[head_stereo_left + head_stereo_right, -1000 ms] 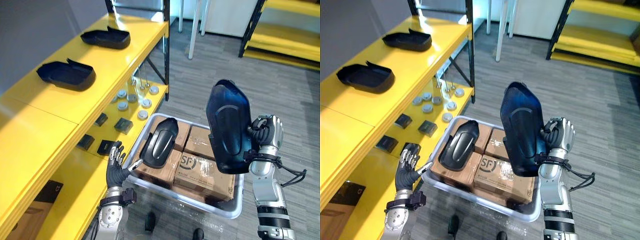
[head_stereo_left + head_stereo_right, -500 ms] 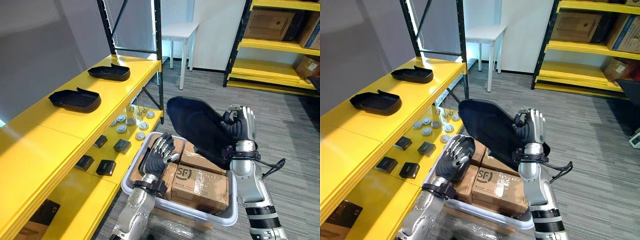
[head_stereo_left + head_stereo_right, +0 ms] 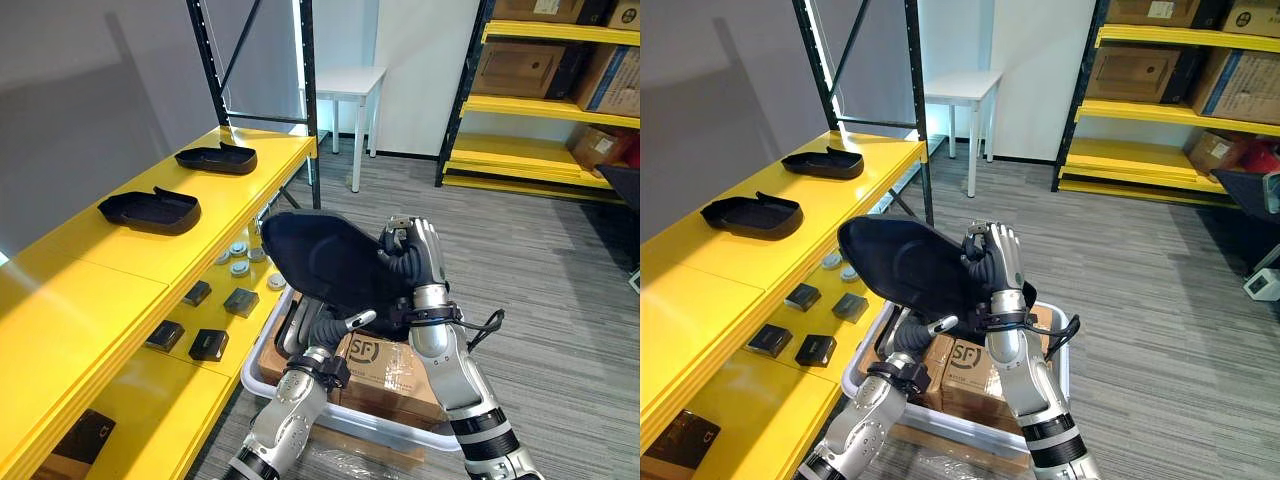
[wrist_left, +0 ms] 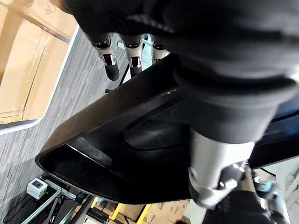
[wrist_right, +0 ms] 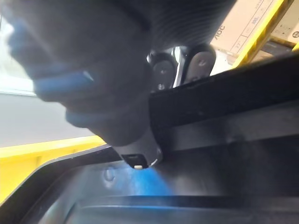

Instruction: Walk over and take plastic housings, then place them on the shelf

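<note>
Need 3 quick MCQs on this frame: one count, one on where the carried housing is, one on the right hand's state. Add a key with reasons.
1. How many black housings lie on the yellow shelf?
A. Two
B. One
C. Four

2. Where is the carried housing?
A. Lying on the yellow shelf
B. Resting inside the bin
C. In the air above the bin

3. What is the right hand doing?
A. Open, clear of everything
B. Curled on the carried housing's edge
C. Shut, holding nothing

Key:
1 A: the near housing and the far housing lie apart on the top board.
2 C: it is held up over the bin, touching neither the bin nor the shelf.
3 B: the right hand's fingers wrap the housing's rim.
</note>
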